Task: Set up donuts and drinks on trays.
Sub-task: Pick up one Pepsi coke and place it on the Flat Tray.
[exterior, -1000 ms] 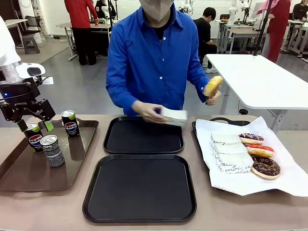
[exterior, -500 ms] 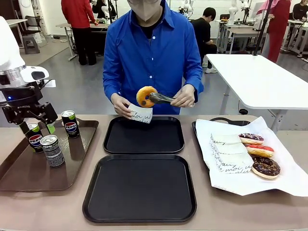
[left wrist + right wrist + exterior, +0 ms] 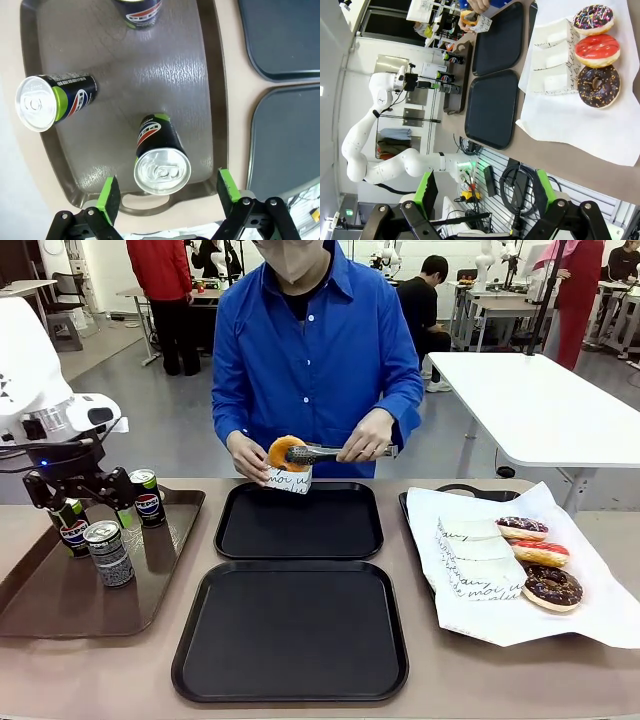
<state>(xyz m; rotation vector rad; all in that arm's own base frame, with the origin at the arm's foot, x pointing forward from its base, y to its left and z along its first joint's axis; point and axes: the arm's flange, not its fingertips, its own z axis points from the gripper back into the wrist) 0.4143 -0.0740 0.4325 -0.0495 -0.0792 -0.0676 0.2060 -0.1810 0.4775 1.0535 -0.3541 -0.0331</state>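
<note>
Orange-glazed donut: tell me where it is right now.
Front view, centre: the orange-glazed donut is gripped in the person's tongs, at the mouth of a white paper sleeve, held up just past the far black tray.

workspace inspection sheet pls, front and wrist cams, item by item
surface: beige table, no spills seen
job's things: near tray and far tray both bare; three cans upright on the brown tray; three donuts on white paper; orange donut held in the person's tongs at a sleeve
clutter: nothing seen
grippers: left gripper open above the cans; right gripper open, holding nothing
cables: black cables looped beyond the table's edge
surroundings: person at the far side; white table behind
</note>
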